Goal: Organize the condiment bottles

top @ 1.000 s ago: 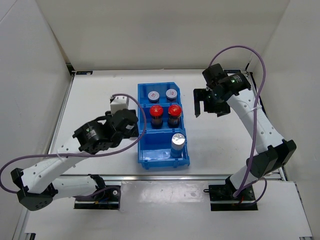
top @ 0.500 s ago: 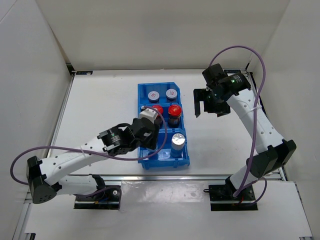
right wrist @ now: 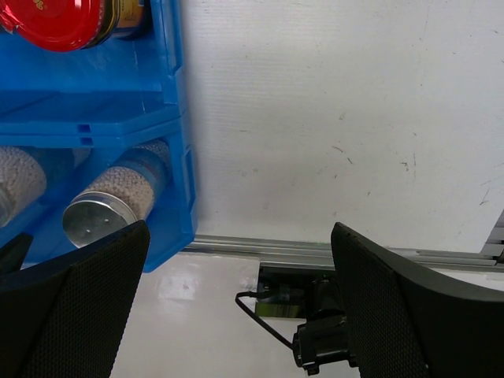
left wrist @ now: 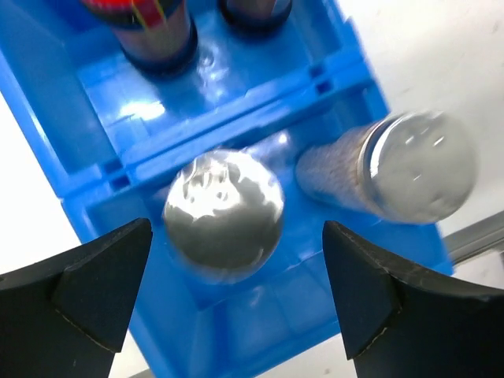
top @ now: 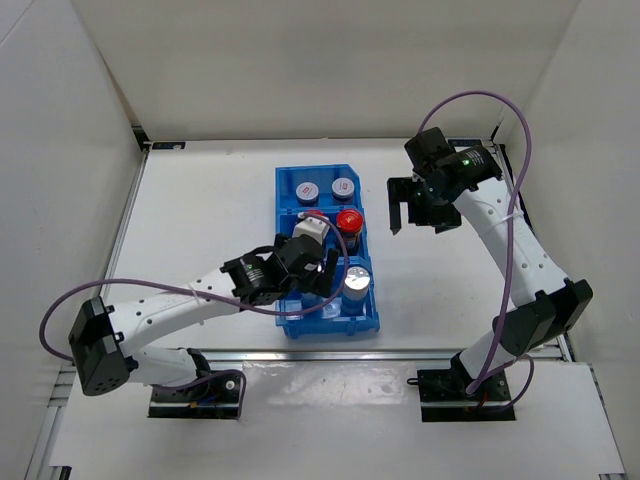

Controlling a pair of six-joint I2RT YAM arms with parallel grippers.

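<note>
The blue bin holds the condiment bottles. Two grey-lidded ones stand in its back compartment. A red cap shows in the middle one, the other mostly under my left wrist. In the left wrist view, two silver-capped bottles stand in the front compartment. My left gripper hangs open above the left one, fingers well clear of it. My right gripper is open over bare table, right of the bin, holding nothing. Its wrist view shows a silver-capped bottle.
White walls enclose the white table on three sides. A metal rail runs along the near edge with the right arm's base and cable in front of it. The bin's right wall lies left of my right gripper.
My left arm swung right from beside the bin to over its front compartment. Its jaws have opened, and a second silver-capped bottle now stands there. The right arm has not moved.
</note>
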